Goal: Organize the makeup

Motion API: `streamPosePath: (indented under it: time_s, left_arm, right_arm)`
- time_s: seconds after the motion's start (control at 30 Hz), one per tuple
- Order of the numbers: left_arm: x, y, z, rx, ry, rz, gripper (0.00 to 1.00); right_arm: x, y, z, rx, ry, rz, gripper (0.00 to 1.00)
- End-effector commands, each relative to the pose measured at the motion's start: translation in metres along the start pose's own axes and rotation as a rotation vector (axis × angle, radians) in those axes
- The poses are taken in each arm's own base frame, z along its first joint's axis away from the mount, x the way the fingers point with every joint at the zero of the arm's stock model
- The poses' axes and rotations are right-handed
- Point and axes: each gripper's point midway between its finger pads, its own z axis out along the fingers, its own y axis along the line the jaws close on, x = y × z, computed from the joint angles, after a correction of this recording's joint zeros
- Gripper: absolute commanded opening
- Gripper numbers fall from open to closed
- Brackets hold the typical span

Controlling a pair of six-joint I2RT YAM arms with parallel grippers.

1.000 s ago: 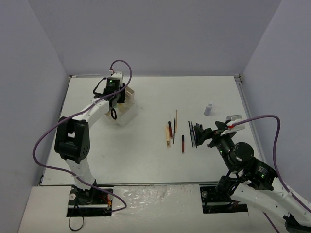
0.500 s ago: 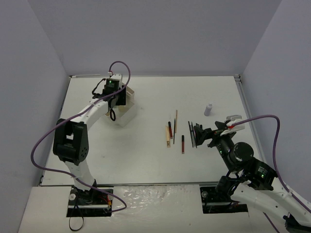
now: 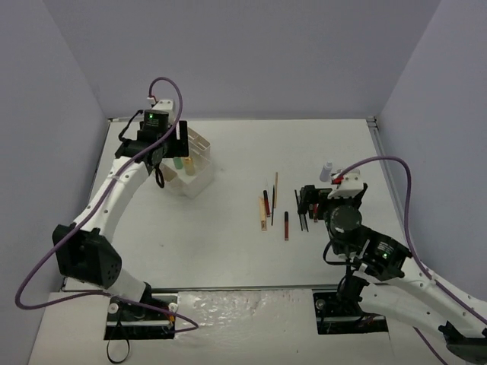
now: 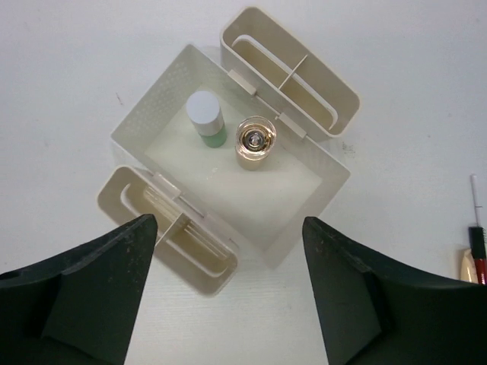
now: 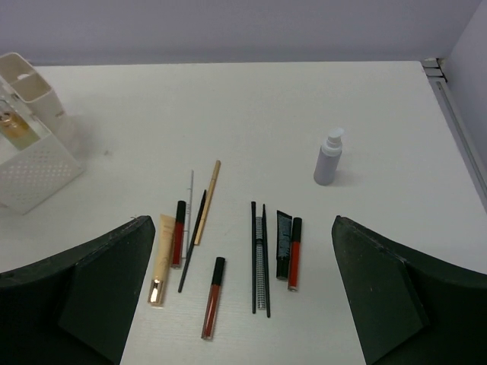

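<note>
My left gripper (image 4: 228, 251) gapes wide, empty, over white perforated plastic box (image 4: 144, 122); pale green white-capped bottle (image 4: 207, 119) and gold glass bottle (image 4: 256, 142) stand in its middle bin. My right gripper (image 5: 242, 228) is wide too, above thin black, red and tan sticks (image 5: 259, 262) on white table (image 5: 380, 114), grey-lilac spray bottle (image 5: 329, 158) near.

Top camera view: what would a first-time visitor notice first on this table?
Probably the loose row of makeup sticks, black, red and tan, lying in the middle. Next, the white box at back left, with a pale green bottle and a gold bottle standing in its middle compartment. A lone lilac spray bottle stands right of the sticks.
</note>
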Motion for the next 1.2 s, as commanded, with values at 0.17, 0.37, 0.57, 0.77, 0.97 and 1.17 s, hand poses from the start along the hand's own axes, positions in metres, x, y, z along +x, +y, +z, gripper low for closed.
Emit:
streamPosePath:
  time_s: [0.17,0.37,0.57,0.77,0.97,1.17]
  left_arm:
    - [-0.001,0.024,-0.106,-0.005,-0.124,-0.034,0.88]
    - [0.027,0.034,-0.136,0.005,-0.172,-0.037,0.93]
    - [0.062,0.043,-0.144,0.002,-0.194,-0.049,0.96]
    - [0.084,0.047,-0.136,-0.017,-0.170,-0.058,0.97]
    - [0.090,0.048,-0.135,-0.019,-0.165,-0.055,0.97]
    - [0.090,0.052,-0.135,-0.041,-0.166,-0.056,0.97]
  right_arm:
    - [-0.002,-0.007,0.066,0.134,0.076,0.027,1.00]
    - [0.022,-0.046,0.116,0.169,0.162,0.070,0.99]
    - [0.053,-0.085,0.156,0.196,0.217,0.113,0.95]
    - [0.095,-0.100,0.196,0.179,0.266,0.094,0.90]
    - [0.126,-0.113,0.220,0.159,0.278,0.088,0.86]
    - [0.133,-0.120,0.232,0.146,0.269,0.087,0.81]
